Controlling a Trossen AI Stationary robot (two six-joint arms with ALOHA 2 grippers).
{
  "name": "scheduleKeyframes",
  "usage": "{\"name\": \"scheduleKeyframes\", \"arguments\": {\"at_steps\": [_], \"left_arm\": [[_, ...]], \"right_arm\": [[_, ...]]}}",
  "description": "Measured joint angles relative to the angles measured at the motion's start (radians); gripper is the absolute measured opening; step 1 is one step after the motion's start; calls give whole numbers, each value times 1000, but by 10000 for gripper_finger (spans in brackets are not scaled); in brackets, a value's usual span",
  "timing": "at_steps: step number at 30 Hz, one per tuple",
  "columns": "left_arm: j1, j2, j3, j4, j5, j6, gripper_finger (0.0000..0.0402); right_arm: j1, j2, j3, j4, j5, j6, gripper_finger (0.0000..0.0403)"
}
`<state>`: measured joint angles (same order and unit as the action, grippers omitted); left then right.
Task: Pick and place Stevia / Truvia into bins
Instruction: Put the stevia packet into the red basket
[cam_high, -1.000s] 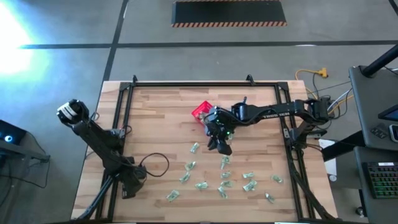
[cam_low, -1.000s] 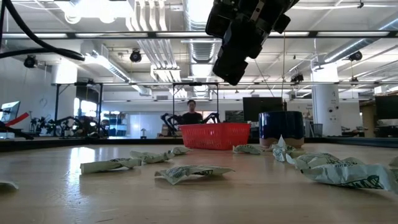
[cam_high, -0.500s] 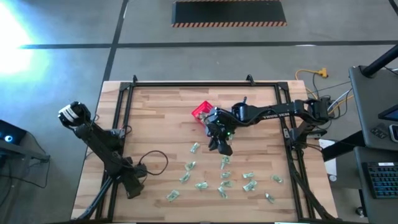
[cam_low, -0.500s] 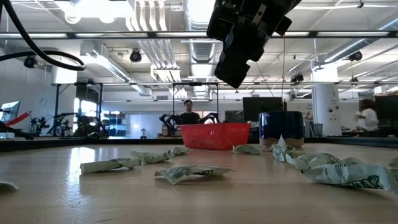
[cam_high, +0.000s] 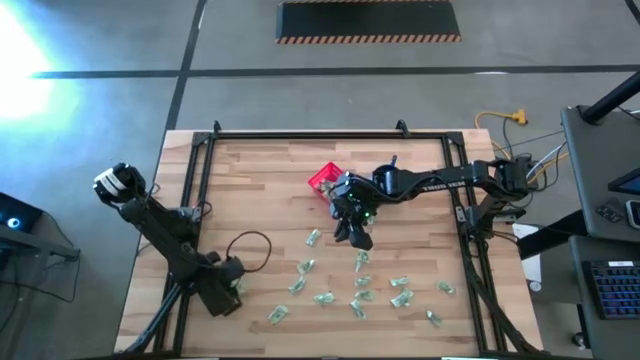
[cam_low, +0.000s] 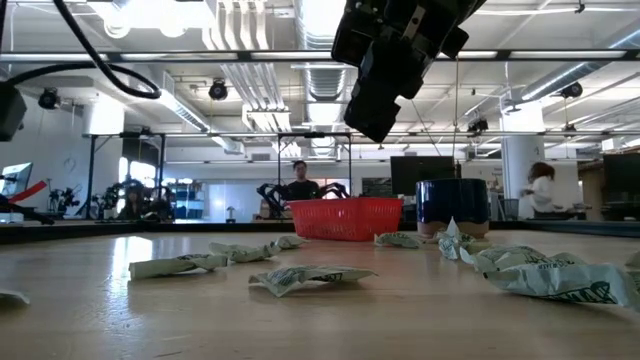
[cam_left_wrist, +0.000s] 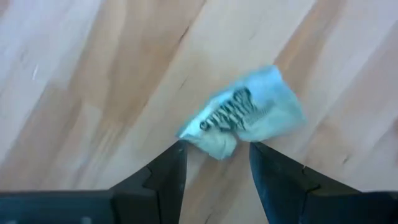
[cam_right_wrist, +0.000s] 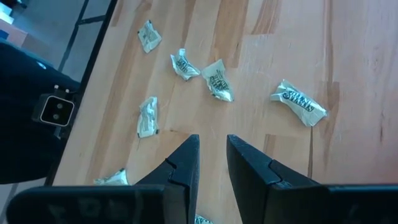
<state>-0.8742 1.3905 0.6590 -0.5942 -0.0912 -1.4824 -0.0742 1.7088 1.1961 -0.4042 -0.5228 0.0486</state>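
From above, your right gripper (cam_high: 358, 238) hung just beside the small square red plastic basket (cam_high: 322, 180), its fingers parted and empty, while many pale green and white paper sachets (cam_high: 361, 259) lay scattered beyond its fingertips. Your left gripper (cam_high: 233, 288) sat low near the table's front left.

At table height, the basket (cam_low: 345, 218) stood by the dark blue round mug (cam_low: 452, 206); you could not see whether anything lay inside it.

Your left wrist camera showed one sachet (cam_left_wrist: 242, 115) just ahead of the spread fingertips, not yet gripped.

Your right wrist camera showed several sachets (cam_right_wrist: 217, 79) ahead of its slightly parted fingers. Most of the job looked left to you.
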Motion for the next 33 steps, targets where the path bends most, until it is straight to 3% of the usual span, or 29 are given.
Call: {"name": "scheduleKeyframes", "arguments": {"at_steps": [17, 25, 33], "left_arm": [[-2, -42, 15, 18, -38, 87, 158], [2, -22, 5, 8, -53, 235, 158], [19, -19, -9, 7, -76, 270, 158]], "right_arm": [[0, 0, 0, 0, 0, 4, 72], [0, 0, 0, 20, 0, 19, 72], [0, 0, -3, 27, 0, 28, 72]]}}
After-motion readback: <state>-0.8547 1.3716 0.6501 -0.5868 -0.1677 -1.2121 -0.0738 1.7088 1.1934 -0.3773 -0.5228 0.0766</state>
